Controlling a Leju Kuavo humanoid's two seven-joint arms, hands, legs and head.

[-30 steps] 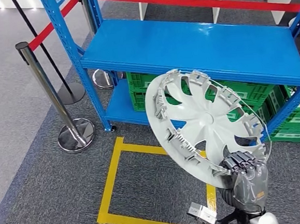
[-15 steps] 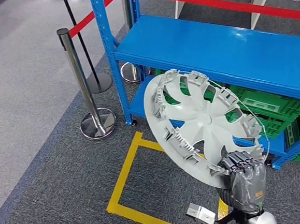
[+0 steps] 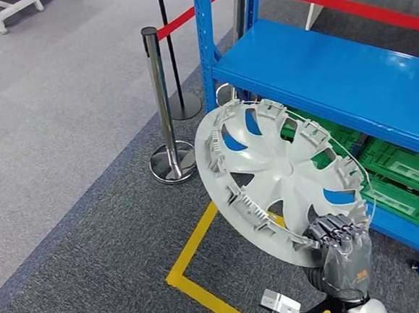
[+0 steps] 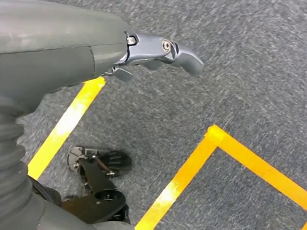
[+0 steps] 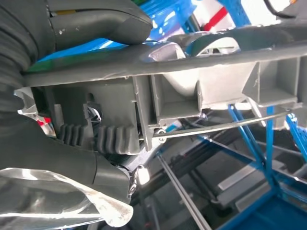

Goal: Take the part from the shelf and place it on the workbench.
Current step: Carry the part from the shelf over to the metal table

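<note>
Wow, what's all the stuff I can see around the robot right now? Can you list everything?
wheel cover: one, pale grey, held tilted in front of the shelf
shelf: one, blue metal, its top board bare
crates: green, number unclear, on the shelf's low level
barrier post: one near, shiny metal on a round base, with a second base behind it
red belt: red, stretched behind the shelf
floor tape: yellow lines on grey carpet
right hand: grey, grips the wheel cover's lower rim
left hand: grey, holds nothing, above the carpet
</note>
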